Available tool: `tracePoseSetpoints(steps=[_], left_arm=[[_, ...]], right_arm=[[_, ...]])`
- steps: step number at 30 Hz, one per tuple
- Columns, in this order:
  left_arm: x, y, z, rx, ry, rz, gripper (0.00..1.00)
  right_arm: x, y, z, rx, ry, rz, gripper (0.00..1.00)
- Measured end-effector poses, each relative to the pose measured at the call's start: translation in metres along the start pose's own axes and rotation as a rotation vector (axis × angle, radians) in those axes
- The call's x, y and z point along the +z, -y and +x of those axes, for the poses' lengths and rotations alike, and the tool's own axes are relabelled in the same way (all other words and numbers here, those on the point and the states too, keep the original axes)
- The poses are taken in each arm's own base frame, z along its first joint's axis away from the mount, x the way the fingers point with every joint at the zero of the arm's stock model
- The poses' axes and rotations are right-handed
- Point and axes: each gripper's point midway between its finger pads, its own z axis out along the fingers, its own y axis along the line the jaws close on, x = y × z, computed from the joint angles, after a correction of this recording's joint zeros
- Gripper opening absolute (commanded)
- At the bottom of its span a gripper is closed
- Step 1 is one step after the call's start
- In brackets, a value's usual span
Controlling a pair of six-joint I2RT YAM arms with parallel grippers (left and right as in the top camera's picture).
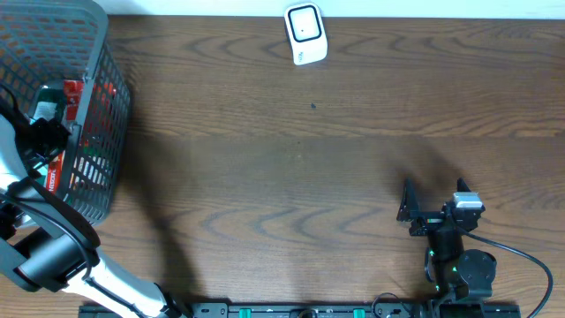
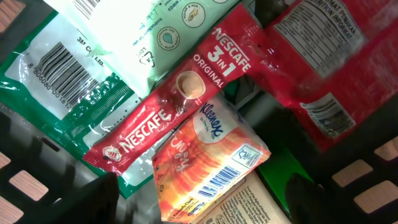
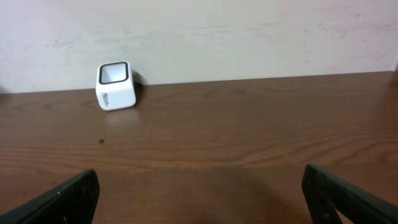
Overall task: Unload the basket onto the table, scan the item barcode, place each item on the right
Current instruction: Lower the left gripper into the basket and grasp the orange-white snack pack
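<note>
we see the left gripper hanging inside the grey mesh basket, jaws spread wide and gripping nothing. its two dark fingers show as blurs on either side of an orange kleenex pack, with a gap on each side. the pack lies label up, a small barcode showing on its lower end. touching the pack's upper edge, a red nescafe 3in1 sachet lies on a slant. past the sachet lies a green and white pouch with a large barcode facing up, and on the other side a red packet printed with a nutrition panel. the packets overlap, with black basket mesh showing at the lower corners.

well to the right of the basket, at the far edge of the brown wooden table, stands the white scanner. farther right than the scanner, by the near edge, the right gripper hovers well above the wood, jaws fully spread and empty. bare tabletop lies between it and the basket.
</note>
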Motion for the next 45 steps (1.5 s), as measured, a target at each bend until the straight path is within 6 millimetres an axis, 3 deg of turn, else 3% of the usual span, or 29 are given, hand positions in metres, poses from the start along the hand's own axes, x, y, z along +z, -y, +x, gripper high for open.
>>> tracePoseSetpoints(steps=[12,28,33,35,38,45], left_arm=[[0.001,0.031,0.001,0.146,0.013,0.068,0.89],[0.013,0.023,0.004,0.15,0.007,0.028,0.88],[0.027,0.017,0.01,0.144,-0.019,-0.003,0.84],[0.036,0.015,0.015,0.144,-0.041,-0.013,0.8],[0.045,0.013,0.02,0.144,-0.065,-0.02,0.66],[0.046,0.012,0.016,0.14,-0.049,-0.022,0.41]], right_arm=[[0.0,0.0,0.0,0.0,0.0,0.0,0.99],[0.0,0.0,0.0,0.0,0.0,0.0,0.99],[0.0,0.0,0.0,0.0,0.0,0.0,0.99],[0.0,0.0,0.0,0.0,0.0,0.0,0.99],[0.0,0.0,0.0,0.0,0.0,0.0,0.99],[0.0,0.0,0.0,0.0,0.0,0.0,0.99]])
